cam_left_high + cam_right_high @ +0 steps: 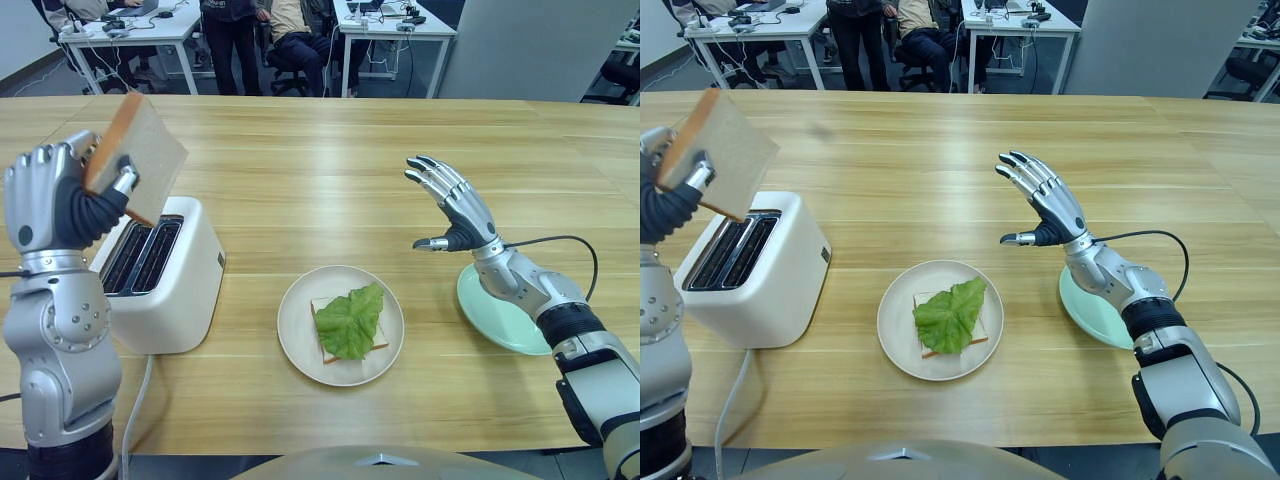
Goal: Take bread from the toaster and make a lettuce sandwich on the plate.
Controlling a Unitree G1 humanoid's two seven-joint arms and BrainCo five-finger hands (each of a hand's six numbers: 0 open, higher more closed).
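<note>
Left hand (62, 205) is curled around a slice of bread (142, 148), gripping its lower edge and holding it tilted in the air just above the toaster (180, 290). Taking the plate (288, 325) as the middle of the dial, the held slice sits at about ten o'clock and the toaster at nine, close beside the plate but not touching it.

On the plate lies a bottom slice (319, 308) with a lettuce leaf (350, 320) spread over most of it. As I judge it, the base and the filling are done and the top slice is out of the toaster; what is left is to carry that slice across to the plate and lay it on the leaf.

The held slice is flat and squarish, pale and fine-crumbed on its face with a brown crust along the edge. The lettuce is bright green, crinkled and veined; the plate is round, shallow and cream-coloured. The toaster is a rounded white box with two dark slots on top, both apparently empty.

Right hand (455, 205) hangs at about two o'clock, raised off the table (300, 170), fingers spread wide and holding nothing. Under its wrist at three o'clock is a pale green dish (490, 320), smooth and glossy; the tabletop is light wood with a straight grain.
</note>
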